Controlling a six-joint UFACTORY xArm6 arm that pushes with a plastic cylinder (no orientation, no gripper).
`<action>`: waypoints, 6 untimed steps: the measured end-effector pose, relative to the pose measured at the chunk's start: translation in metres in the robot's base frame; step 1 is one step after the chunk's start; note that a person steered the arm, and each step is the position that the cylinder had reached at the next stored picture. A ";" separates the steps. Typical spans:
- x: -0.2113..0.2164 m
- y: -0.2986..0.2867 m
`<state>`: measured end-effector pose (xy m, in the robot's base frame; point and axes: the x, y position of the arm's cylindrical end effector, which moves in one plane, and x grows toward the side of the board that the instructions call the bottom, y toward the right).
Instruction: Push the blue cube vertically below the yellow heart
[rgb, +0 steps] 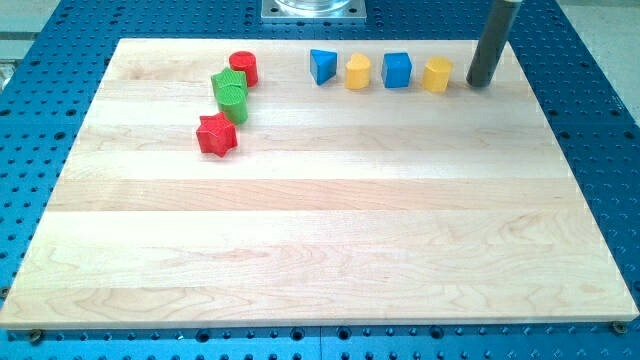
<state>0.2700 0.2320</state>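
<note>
The blue cube (397, 70) sits near the view's top, in a row of blocks. To its left is a yellow block (357, 72) with a rounded top that looks like the heart. To its right is a second yellow block (437, 74) with flat sides. A blue triangle (321, 66) ends the row at the left. My tip (481, 83) rests on the board just right of the flat-sided yellow block. A small gap separates them, and the tip is about two block widths right of the blue cube.
A red cylinder (243, 67), two green blocks (229, 84) (233, 104) close together and a red star (215, 134) cluster at the view's upper left. The wooden board (320, 250) lies on a blue perforated table.
</note>
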 end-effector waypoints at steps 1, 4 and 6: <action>-0.032 -0.014; -0.015 -0.105; 0.062 -0.115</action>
